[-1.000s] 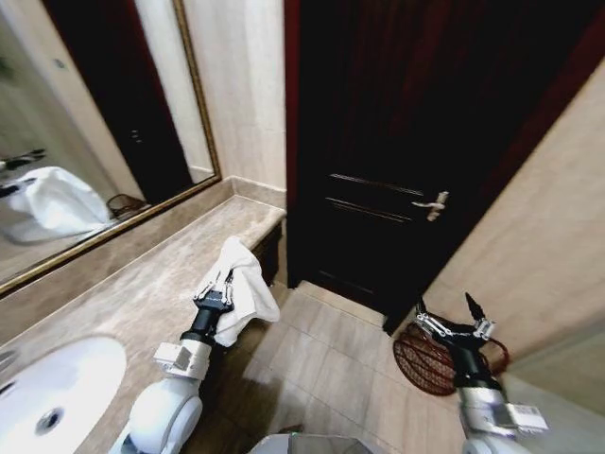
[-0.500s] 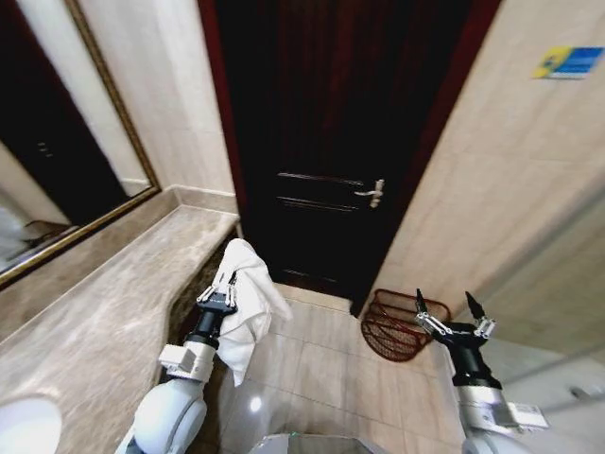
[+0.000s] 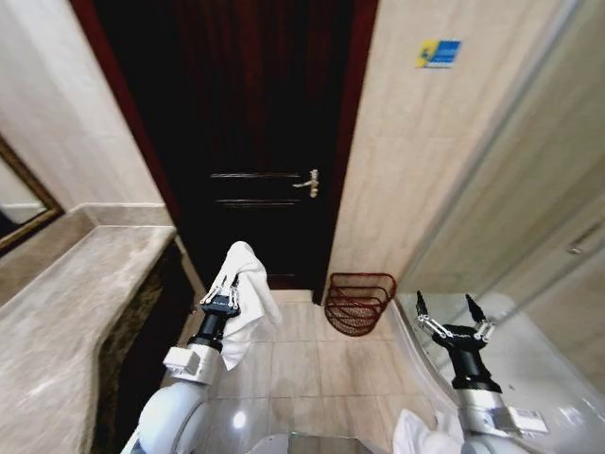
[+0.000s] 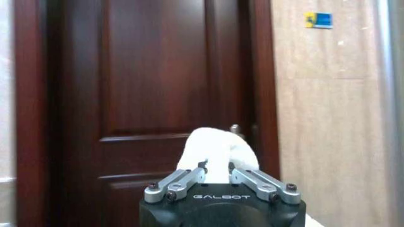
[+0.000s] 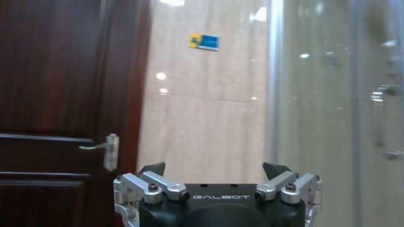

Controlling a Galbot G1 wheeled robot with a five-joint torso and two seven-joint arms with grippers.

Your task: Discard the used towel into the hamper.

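Note:
My left gripper (image 3: 230, 292) is shut on the white towel (image 3: 248, 284), which drapes over its fingers and hangs down above the tiled floor. From the left wrist, the towel (image 4: 216, 153) bulges up between the closed fingers, against the dark door. The hamper (image 3: 356, 302), a dark reddish wire basket, stands on the floor by the wall right of the door, ahead and to the right of the towel. My right gripper (image 3: 446, 316) is held up at the lower right, open and empty; its spread fingertips (image 5: 152, 168) face the tiled wall.
A dark wooden door (image 3: 255, 142) with a lever handle (image 3: 308, 182) fills the middle. A marble counter (image 3: 66, 312) runs along the left, with a mirror corner (image 3: 19, 208) above. A glass shower wall (image 3: 510, 236) stands to the right. Something white (image 3: 425, 437) lies at the bottom right.
The whole picture has swung right: sink and mirror slid off to the left, door and hamper moved toward the centre. Both arms keep their poses; the towel stays gripped.

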